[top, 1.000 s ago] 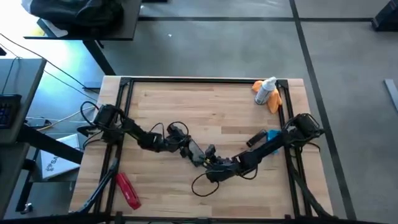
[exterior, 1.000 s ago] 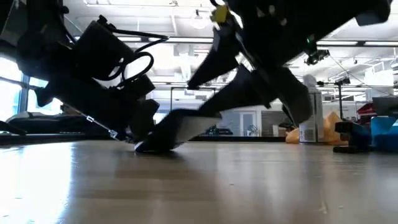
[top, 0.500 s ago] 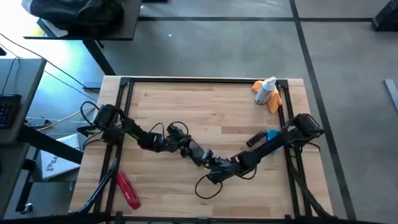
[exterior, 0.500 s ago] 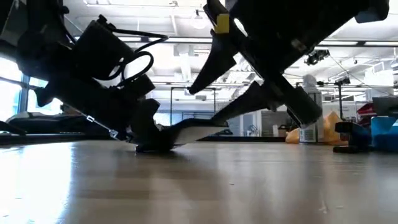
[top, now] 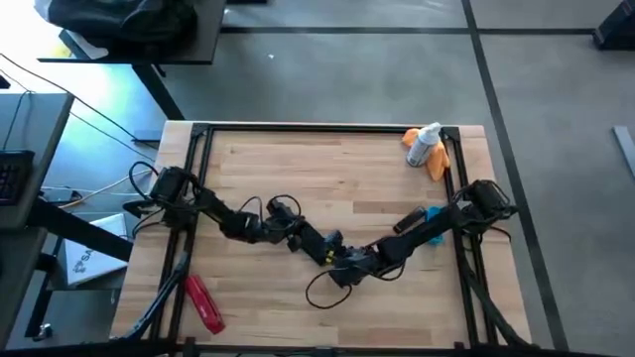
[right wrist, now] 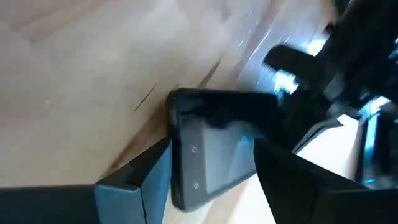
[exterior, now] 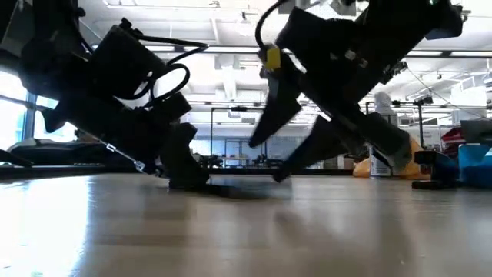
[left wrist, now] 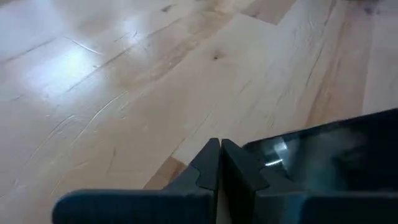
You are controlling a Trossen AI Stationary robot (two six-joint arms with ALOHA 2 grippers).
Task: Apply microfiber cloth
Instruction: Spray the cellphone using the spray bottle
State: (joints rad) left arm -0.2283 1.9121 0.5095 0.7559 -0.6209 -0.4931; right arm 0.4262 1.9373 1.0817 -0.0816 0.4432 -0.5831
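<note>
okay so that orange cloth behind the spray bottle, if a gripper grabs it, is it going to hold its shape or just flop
Probably flop: the microfiber cloth lies bunched in soft folds at the table's far right corner. It looks light, so it should lift easily. The white spray bottle seems to stand in front of it, so pulling may drag or tip the bottle.

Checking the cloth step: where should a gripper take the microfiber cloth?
Probably the microfiber cloth at its free edge away from the bottle, coming from above: it lies bunched against the white spray bottle at the far right corner, so the other side is blocked.
</note>
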